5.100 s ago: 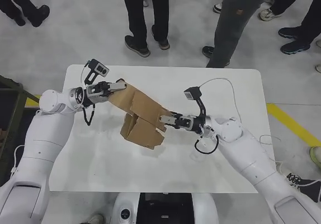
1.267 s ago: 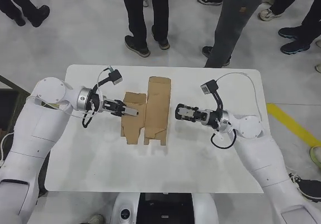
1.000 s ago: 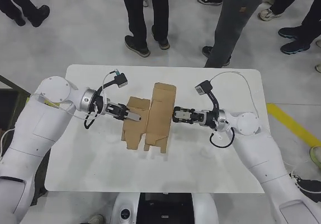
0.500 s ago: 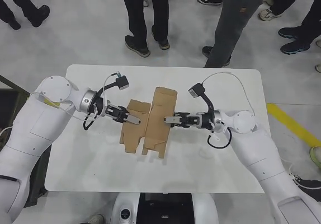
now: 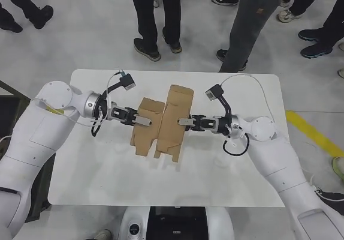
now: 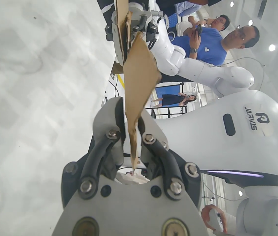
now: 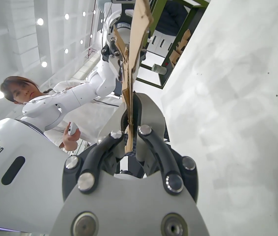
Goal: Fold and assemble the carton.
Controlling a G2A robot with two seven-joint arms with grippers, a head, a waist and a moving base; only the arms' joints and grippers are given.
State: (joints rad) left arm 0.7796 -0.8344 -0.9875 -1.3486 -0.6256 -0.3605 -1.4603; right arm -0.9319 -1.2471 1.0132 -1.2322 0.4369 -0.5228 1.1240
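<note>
Only the right end effector grips the flat carton

Left of the worktop's (image 5: 232,174) middle, the left end effector (image 5: 141,119) points right, its fingers (image 6: 109,116) opening around the carton's (image 5: 160,126) left edge. The brown carton is still flat and spans the gap between the two arms over the middle of the white worktop. Two long panels lie side by side, with flaps at their far and near ends. The right panel reaches farther toward the far edge than the left one. On the carton's right edge the right end effector (image 5: 184,122) points left and is closed tight on the cardboard, which both wrist views show edge-on.
</note>
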